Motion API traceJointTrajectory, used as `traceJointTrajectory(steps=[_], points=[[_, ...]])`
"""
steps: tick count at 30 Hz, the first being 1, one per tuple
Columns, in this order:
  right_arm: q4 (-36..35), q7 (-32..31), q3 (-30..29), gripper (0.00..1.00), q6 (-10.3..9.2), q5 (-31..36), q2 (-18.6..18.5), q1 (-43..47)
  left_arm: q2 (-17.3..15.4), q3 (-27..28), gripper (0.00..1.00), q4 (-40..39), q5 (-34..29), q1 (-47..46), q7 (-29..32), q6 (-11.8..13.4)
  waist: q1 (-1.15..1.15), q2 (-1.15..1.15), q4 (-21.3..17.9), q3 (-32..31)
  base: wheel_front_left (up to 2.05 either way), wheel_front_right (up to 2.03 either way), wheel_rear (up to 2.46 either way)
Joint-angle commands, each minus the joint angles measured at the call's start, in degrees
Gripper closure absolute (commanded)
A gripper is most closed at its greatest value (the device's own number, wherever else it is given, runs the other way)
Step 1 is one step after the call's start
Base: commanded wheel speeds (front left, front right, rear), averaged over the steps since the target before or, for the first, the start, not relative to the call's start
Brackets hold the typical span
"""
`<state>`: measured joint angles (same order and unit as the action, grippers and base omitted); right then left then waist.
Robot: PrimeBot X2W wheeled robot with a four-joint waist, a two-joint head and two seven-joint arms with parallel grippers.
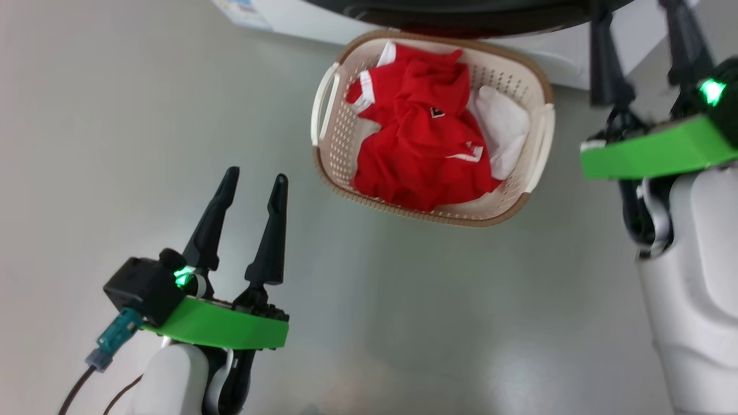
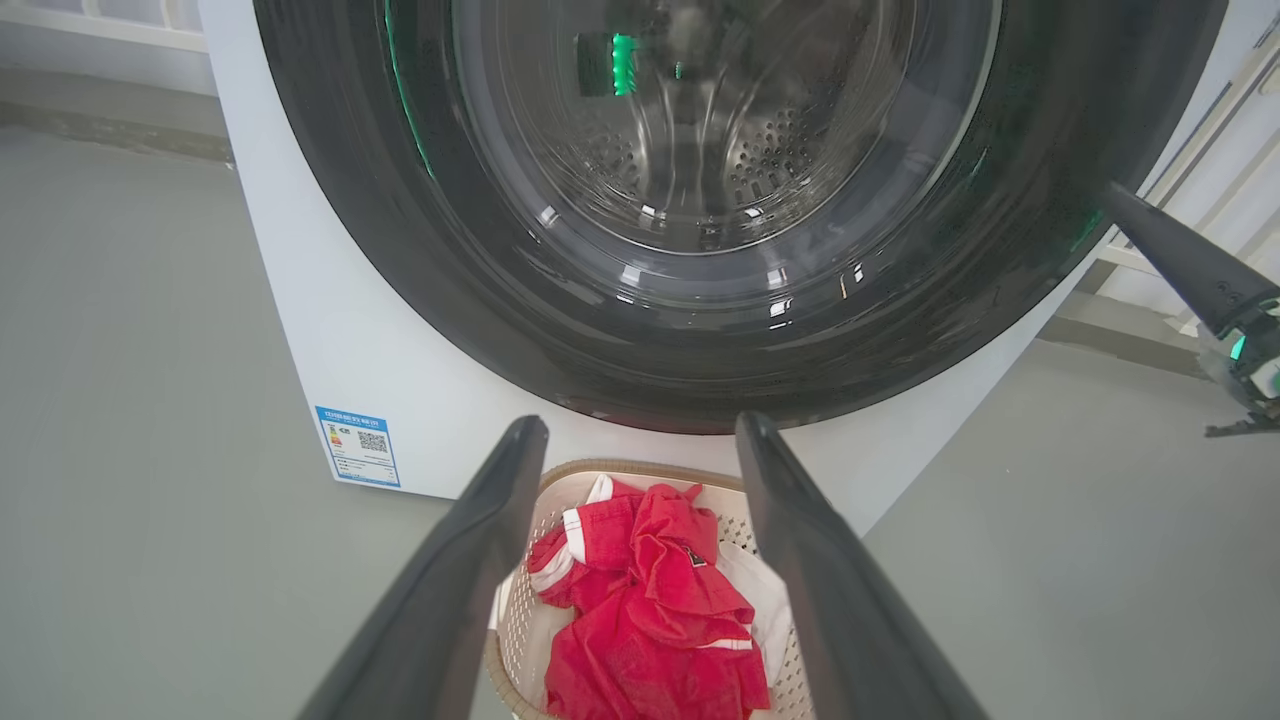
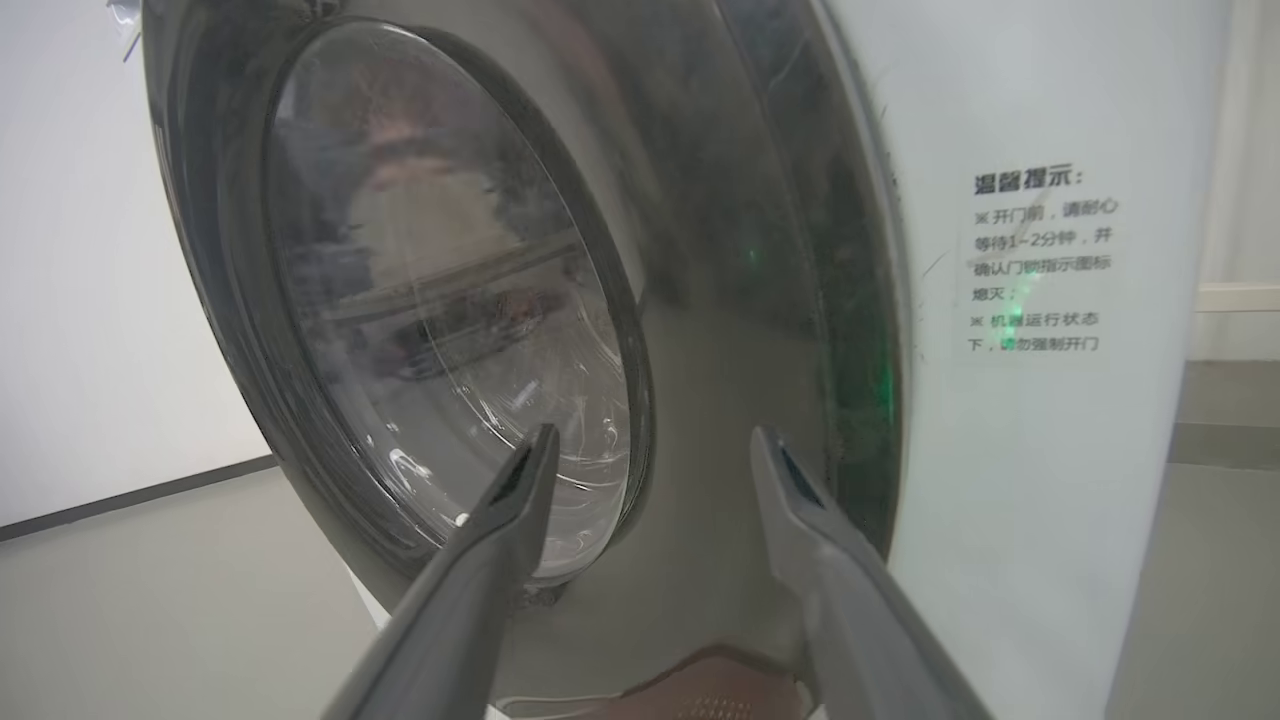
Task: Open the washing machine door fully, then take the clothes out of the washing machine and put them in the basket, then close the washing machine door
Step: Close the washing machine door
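Observation:
The cream basket (image 1: 424, 216) stands on the floor in front of the washing machine (image 2: 330, 350). In it lie the clothes: a red polo shirt (image 1: 421, 144) and a white cloth (image 1: 504, 124) on its right. The washing machine door (image 2: 400, 250), black-rimmed with a glass bowl (image 3: 440, 300), lies flat against the machine's front. My left gripper (image 1: 256, 174) hangs open and empty, well short of the basket's left side. At the upper right, my right gripper (image 1: 634, 23) is open and empty, its fingers (image 3: 500, 540) pointing at the door's rim on the sticker side.
Bare grey floor surrounds the basket on the left, right and near sides. An energy label (image 2: 358, 446) sits on the machine's lower left corner, and a notice sticker (image 3: 1040, 260) is beside the door. One right finger (image 2: 1180, 260) reaches in beside the door.

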<state>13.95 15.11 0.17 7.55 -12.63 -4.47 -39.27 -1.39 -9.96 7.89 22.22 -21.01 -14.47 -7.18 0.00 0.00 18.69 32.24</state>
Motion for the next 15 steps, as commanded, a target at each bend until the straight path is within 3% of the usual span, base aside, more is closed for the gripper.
traceJointTrajectory(steps=[1, 15], points=[[-1.4, -0.1, 1.3, 0.0, -0.06, -0.6, 1.5, 2.4, -1.5, 2.2, 0.0, -0.9, -0.7, 1.8, -0.5, -0.3, 0.0, 0.0, -1.8, -2.2, 0.0, 0.0, 0.0], [-1.1, -0.1, 4.5, 0.0, -0.06, -4.0, 1.6, 18.5, -2.6, 4.1, 0.0, 0.3, -3.2, 7.4, -0.5, -0.3, 0.0, 0.0, -7.4, -11.5, 0.0, 0.0, 0.0]])
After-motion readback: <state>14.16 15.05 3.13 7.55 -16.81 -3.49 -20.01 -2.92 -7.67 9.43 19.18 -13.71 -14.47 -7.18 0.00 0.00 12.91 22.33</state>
